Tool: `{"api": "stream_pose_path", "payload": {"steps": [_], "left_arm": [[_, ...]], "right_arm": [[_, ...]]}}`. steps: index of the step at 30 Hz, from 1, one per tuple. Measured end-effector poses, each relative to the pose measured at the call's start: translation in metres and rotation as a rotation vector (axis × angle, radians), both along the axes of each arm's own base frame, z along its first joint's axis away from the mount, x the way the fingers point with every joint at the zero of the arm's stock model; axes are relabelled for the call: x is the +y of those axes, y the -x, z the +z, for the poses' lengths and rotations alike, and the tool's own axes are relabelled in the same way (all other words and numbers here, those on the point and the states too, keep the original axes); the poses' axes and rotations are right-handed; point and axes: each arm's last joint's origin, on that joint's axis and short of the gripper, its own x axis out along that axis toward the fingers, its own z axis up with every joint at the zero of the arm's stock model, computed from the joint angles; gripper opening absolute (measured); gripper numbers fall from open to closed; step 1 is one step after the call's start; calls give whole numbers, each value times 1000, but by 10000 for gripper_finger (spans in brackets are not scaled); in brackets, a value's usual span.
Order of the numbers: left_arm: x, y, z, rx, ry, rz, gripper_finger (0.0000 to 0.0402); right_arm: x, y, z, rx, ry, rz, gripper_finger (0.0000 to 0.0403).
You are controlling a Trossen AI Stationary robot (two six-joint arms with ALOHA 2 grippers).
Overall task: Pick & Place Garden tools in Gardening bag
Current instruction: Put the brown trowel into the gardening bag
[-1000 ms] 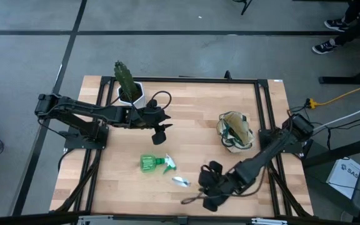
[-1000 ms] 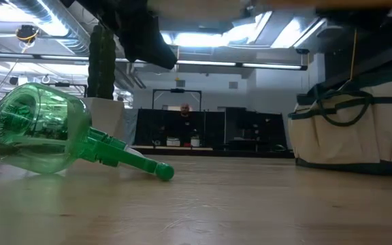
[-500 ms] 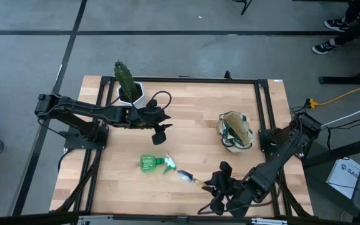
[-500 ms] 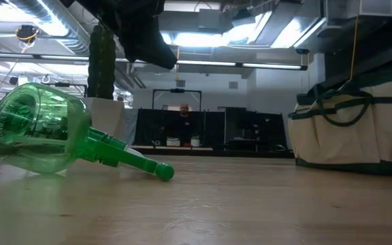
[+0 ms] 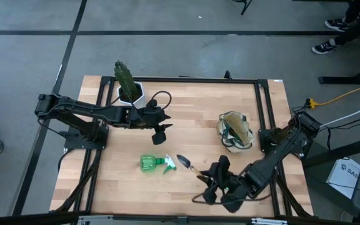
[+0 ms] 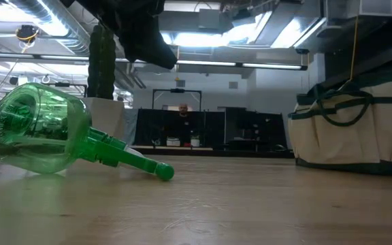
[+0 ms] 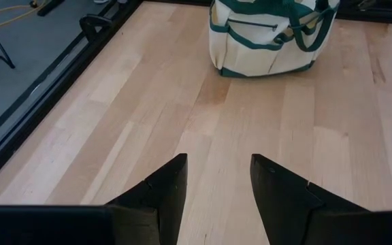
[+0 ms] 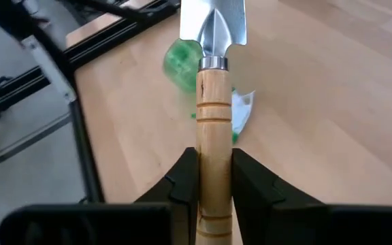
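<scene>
Since a second ago the trowel (image 5: 186,165) has come up off the near edge of the bench (image 5: 192,112); half a second ago its blade sat lower and closer to the front, and now it points up and toward the spray bottle. Its wooden handle is clamped between the right gripper (image 8: 214,178) fingers, which are closed snugly on it low down the shaft, with the metal blade well out ahead of them. That grip looks sound but long-levered: I judge a quick swing toward the bag could let the handle pivot or slide between the fingers, and the blade could then arrive tilted and catch the bag's rim or its green handles instead of dropping in.

Just ahead of the blade, the green spray bottle (image 5: 156,164) lies on its side on the bench; a low sweep risks knocking it and sending it rolling.

Farther back on the right stands the gardening bag (image 5: 235,131), upright, mouth open, well apart from the trowel. Being soft fabric, it may fold or tip if the blade pushes its wall.

Over the middle-left of the bench, the left gripper (image 7: 216,178) hangs with fingers parted and empty, near the cactus (image 5: 125,80) in its white pot.
</scene>
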Motion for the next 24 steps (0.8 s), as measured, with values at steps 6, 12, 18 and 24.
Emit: {"api": "stream_pose_path", "payload": {"steps": [6,12,18,24], "left_arm": [[0,0,0,0,0,0,157],[0,0,0,0,0,1,157],[0,0,0,0,0,0,157],[0,0,0,0,0,0,157]], "right_arm": [[-24,-21,-1,56,-3,-12,62],[-56,-39,1,136,15,11,62],[-94,-35,29,137,32,-22,62],[-122,-12,64,86,54,-78,62]]}}
